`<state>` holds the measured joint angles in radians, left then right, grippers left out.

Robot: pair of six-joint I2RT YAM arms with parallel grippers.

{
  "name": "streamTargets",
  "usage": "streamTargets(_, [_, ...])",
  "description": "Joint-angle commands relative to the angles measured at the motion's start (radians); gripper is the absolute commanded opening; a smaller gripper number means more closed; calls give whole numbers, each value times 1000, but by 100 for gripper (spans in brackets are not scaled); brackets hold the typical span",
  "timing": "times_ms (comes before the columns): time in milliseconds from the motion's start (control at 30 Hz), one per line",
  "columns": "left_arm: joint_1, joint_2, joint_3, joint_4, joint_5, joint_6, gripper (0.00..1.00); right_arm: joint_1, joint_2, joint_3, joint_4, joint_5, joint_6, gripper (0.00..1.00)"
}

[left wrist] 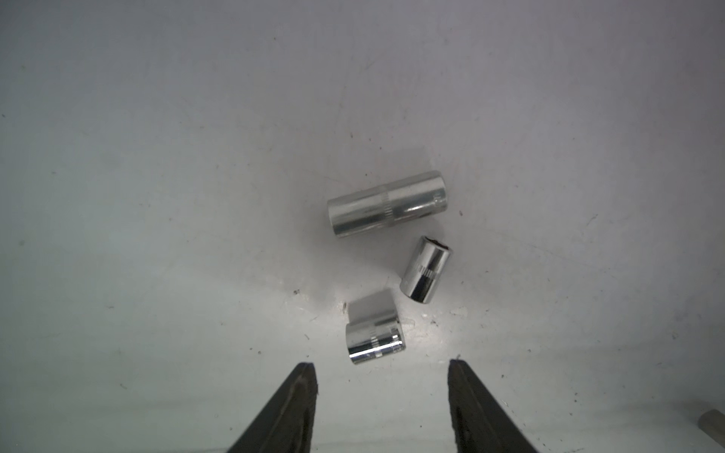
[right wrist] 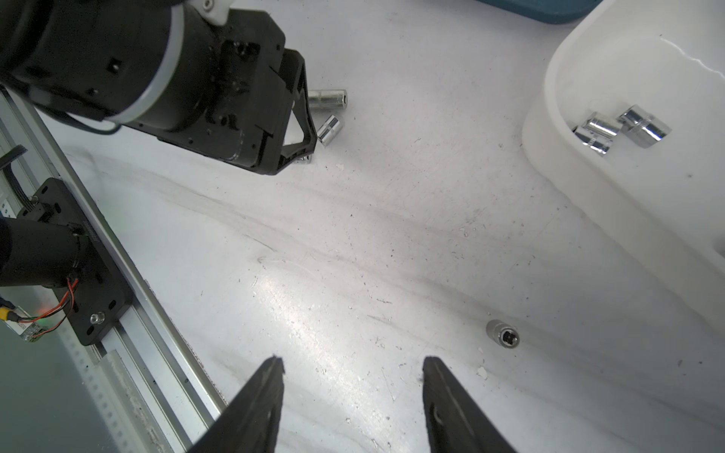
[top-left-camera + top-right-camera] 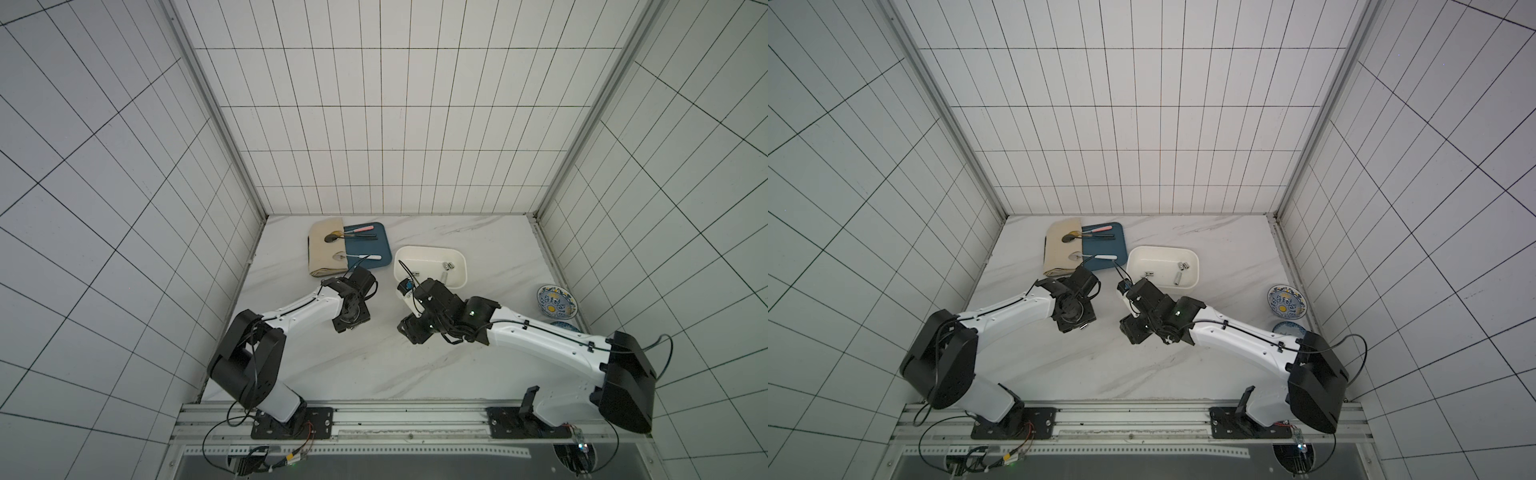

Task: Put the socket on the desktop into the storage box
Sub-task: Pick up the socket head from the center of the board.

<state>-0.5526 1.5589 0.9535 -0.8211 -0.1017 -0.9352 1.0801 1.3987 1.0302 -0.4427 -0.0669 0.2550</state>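
Note:
Three chrome sockets lie on the white desktop under my left gripper (image 1: 382, 366): a long one (image 1: 386, 204), a small one (image 1: 425, 270) and a short wide one (image 1: 374, 337) just ahead of the fingertips. That gripper is open with nothing between its fingers. Another socket (image 2: 502, 333) lies alone near my right gripper (image 2: 353, 362), off to one side of its open, empty fingers. The white storage box (image 3: 432, 248) (image 3: 1163, 248) (image 2: 612, 204) sits behind the right arm and holds several sockets (image 2: 623, 129). In both top views the arms hide most of the loose sockets.
A dark-blue tray (image 3: 374, 253) with utensils and a beige cloth (image 3: 324, 253) lie at the back left. A patterned plate (image 3: 556, 302) and a blue dish (image 3: 565, 327) sit by the right wall. The arms' mounting rail (image 3: 395, 415) runs along the front edge.

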Motion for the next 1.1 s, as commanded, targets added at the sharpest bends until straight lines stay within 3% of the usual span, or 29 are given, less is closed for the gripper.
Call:
streamTargets(0, [5, 20, -11, 44, 9, -7, 56, 6, -10, 32, 11, 19, -3, 60])
streamTargets(1067, [13, 69, -48, 84, -1, -14, 43, 6, -28, 20, 17, 27, 3, 59])
